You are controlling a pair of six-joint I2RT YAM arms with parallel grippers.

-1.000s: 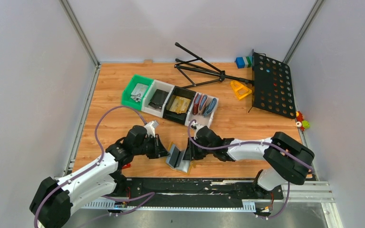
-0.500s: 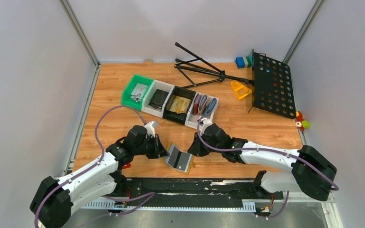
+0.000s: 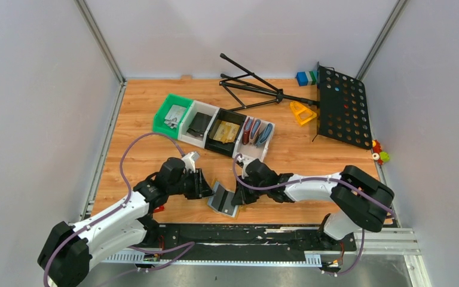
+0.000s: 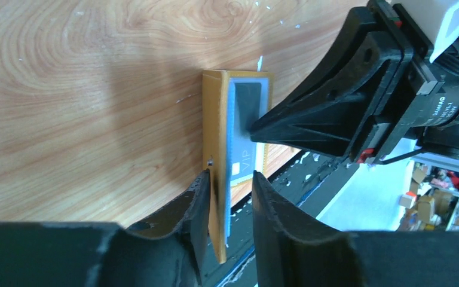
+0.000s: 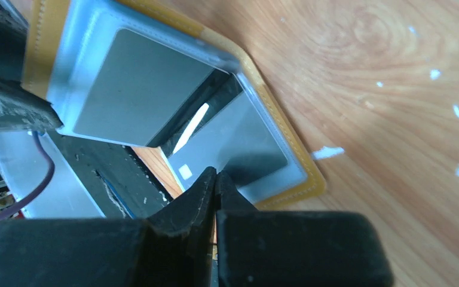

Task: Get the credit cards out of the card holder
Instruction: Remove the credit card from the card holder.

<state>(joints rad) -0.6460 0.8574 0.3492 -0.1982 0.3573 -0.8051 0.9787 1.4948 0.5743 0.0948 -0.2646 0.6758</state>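
The mustard card holder lies open near the table's front edge, with one flap raised and the other flat. My left gripper is open. It straddles the raised flap, which touches one finger and leaves a gap to the other. A card marked VIP shows in the grey-blue lining. My right gripper is shut, and its tip presses on the flat flap's lining. I see nothing between its fingers. Gold-tan cards lie in the black bin.
A row of bins stands behind the holder, holding a black wallet and dark-red and blue wallets. A folded black tripod, a perforated black panel and a yellow piece lie at the back right. A black strip runs along the front edge.
Half a second ago my right arm had pulled back to the right and the holder lay open. It has now returned to the holder, which still lies open. My left arm held still.
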